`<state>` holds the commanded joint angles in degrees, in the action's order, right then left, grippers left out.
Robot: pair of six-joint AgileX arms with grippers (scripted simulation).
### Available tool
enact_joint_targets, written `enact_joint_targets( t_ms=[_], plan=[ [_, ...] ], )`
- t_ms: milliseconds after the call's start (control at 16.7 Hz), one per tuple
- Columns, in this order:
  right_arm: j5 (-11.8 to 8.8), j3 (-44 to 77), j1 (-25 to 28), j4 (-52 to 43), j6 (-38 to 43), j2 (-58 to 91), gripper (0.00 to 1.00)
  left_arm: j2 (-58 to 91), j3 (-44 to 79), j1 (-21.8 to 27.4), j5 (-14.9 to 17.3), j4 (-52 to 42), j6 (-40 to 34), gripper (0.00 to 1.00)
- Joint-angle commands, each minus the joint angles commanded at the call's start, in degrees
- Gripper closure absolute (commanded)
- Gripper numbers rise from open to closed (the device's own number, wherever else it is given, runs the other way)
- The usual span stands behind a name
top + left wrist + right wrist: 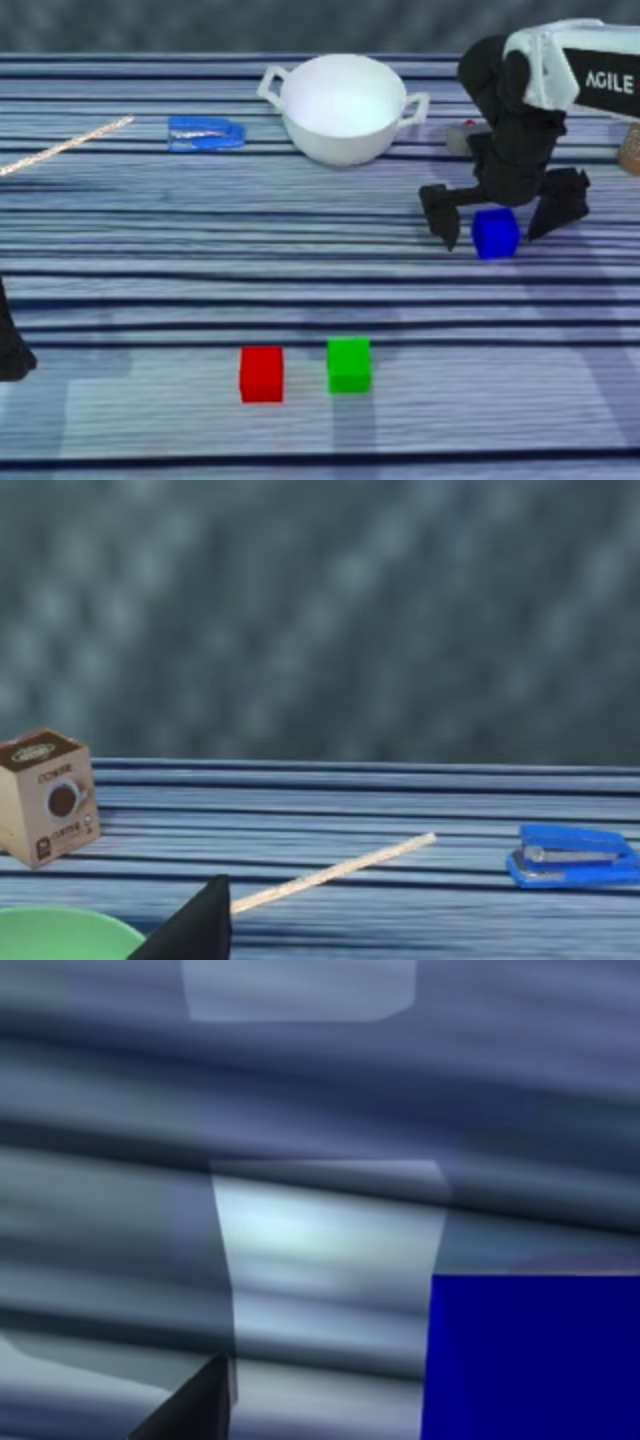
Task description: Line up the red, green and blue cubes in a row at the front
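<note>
The blue cube point(495, 232) sits on the table at middle right, between the spread fingers of my right gripper point(500, 212), which is open and lowered around it. In the right wrist view the blue cube point(530, 1360) fills one corner, apart from the one dark fingertip point(200, 1405) that shows. The red cube point(261, 374) and green cube point(349, 364) stand side by side near the front, red to the left, with a small gap between them. My left gripper point(12, 352) is parked at the left edge, one fingertip point(200, 920) showing, open and holding nothing.
A white two-handled bowl point(345, 105) stands at the back centre, with a light-blue stapler point(205, 133) and a thin wooden stick point(65, 147) to its left. A grey object point(462, 135) lies behind the right arm. The left wrist view shows a coffee box point(45, 795) and a green bowl point(60, 935).
</note>
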<state>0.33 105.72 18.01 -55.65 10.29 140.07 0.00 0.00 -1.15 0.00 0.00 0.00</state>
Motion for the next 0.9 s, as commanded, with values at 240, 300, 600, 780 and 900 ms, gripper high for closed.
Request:
enact_joint_targets(
  t_ms=[240, 300, 600, 780, 900],
  plan=[
    [0.0, 0.0, 0.0, 0.0, 0.0, 0.0, 0.15, 0.0, 0.0, 0.0, 0.0, 0.0, 0.0, 0.0],
    [0.0, 0.0, 0.0, 0.0, 0.0, 0.0, 0.23, 0.0, 0.0, 0.0, 0.0, 0.0, 0.0, 0.0],
    [0.0, 0.0, 0.0, 0.0, 0.0, 0.0, 0.6, 0.0, 0.0, 0.0, 0.0, 0.0, 0.0, 0.0],
    [0.0, 0.0, 0.0, 0.0, 0.0, 0.0, 0.83, 0.0, 0.0, 0.0, 0.0, 0.0, 0.0, 0.0],
    [0.0, 0.0, 0.0, 0.0, 0.0, 0.0, 0.98, 0.0, 0.0, 0.0, 0.0, 0.0, 0.0, 0.0]
  ],
)
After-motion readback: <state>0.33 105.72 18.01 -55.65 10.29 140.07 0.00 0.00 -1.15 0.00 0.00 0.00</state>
